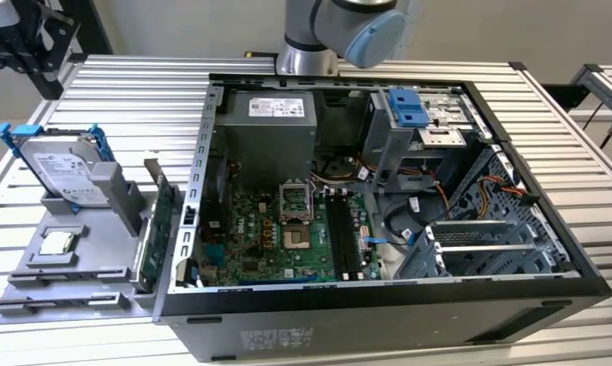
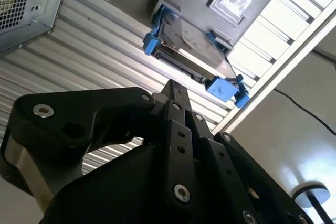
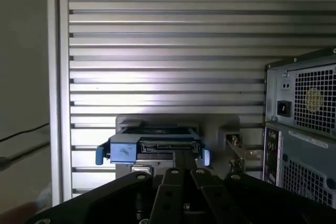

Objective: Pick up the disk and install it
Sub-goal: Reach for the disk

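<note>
Task not started as far as shown: disk w/ blue rails stands in grey holder at the exterior view's left, outside the open PC case, uninstalled; gripper hangs apart from it, fingers pinched together, empty.

Silver-grey disk with white label and blue rails, propped tilted in a grey stand beside the computer case

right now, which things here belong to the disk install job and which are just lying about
Job:
- disk, propped in the grey holder
- end effector, apart from the disk
- open computer case
- drive cage, likely where the disk goes

Lying about:
- processor chip on the holder
- power supply
- motherboard
</note>
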`<state>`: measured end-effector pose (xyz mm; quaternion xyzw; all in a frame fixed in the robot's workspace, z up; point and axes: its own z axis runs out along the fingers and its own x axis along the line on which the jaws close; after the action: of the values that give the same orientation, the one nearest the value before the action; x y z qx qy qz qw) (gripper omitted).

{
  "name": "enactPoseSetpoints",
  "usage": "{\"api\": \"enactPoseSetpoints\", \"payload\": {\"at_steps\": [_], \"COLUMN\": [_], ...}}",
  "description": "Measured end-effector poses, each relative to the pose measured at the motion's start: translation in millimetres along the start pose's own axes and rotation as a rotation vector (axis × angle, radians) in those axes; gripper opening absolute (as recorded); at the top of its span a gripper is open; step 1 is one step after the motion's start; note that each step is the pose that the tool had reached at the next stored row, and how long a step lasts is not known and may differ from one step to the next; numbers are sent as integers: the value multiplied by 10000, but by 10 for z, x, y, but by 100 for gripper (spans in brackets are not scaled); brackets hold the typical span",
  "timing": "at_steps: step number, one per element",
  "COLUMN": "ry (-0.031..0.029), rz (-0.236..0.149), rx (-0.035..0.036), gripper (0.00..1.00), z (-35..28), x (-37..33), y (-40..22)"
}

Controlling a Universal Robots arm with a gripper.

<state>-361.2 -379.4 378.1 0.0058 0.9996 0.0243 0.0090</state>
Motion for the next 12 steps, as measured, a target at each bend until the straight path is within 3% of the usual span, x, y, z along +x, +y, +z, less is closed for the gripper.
{"api": "enactPoseSetpoints", "payload": {"at_steps": [12], "ry": [25], "rz": [-524], "rx": [-10], "gripper": [0], "z": [44], "x": [272], "y": [-7]}}
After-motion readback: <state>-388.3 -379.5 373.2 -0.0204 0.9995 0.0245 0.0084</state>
